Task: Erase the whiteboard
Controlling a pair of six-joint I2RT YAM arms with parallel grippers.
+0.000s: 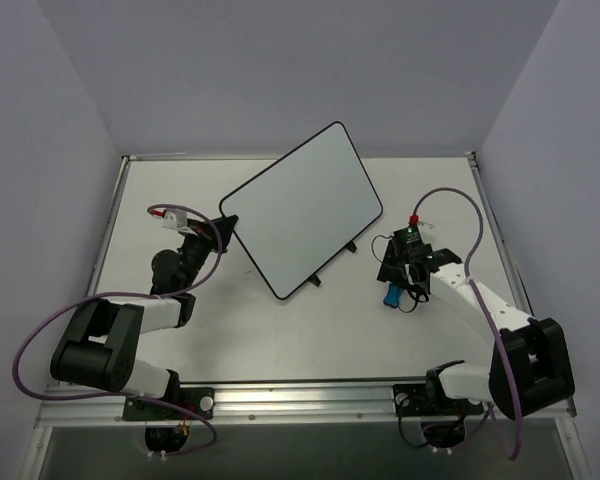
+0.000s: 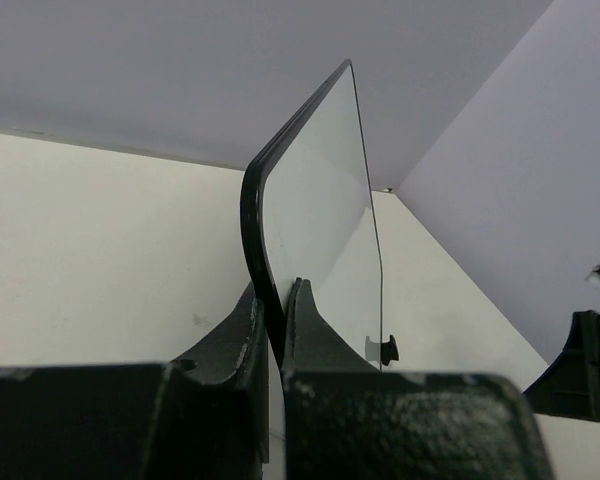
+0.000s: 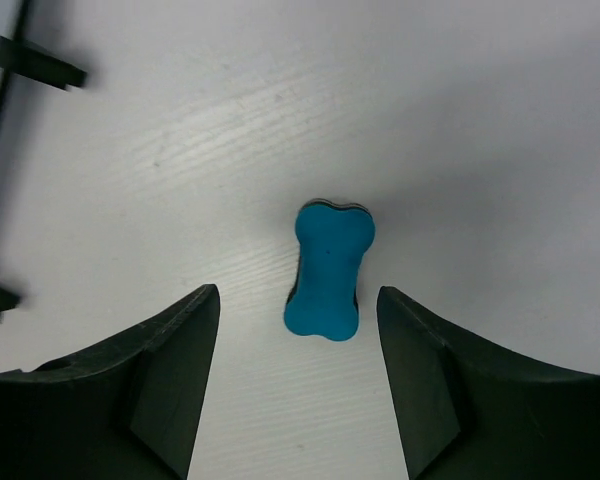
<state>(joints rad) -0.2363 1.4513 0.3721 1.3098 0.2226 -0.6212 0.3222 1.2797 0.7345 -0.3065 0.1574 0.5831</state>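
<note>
Your left gripper (image 2: 277,302) clamps the whiteboard (image 2: 315,200) edge, near the left corner; right gripper (image 3: 298,305), jaws parted, hovers over the blue eraser (image 3: 329,268).

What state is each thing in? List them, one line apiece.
left gripper: shut on the corner of the whiteboard
right gripper: open, jaws above the eraser
whiteboard: raised on edge, no marks visible
eraser: lying loose on the table, not gripped
</note>
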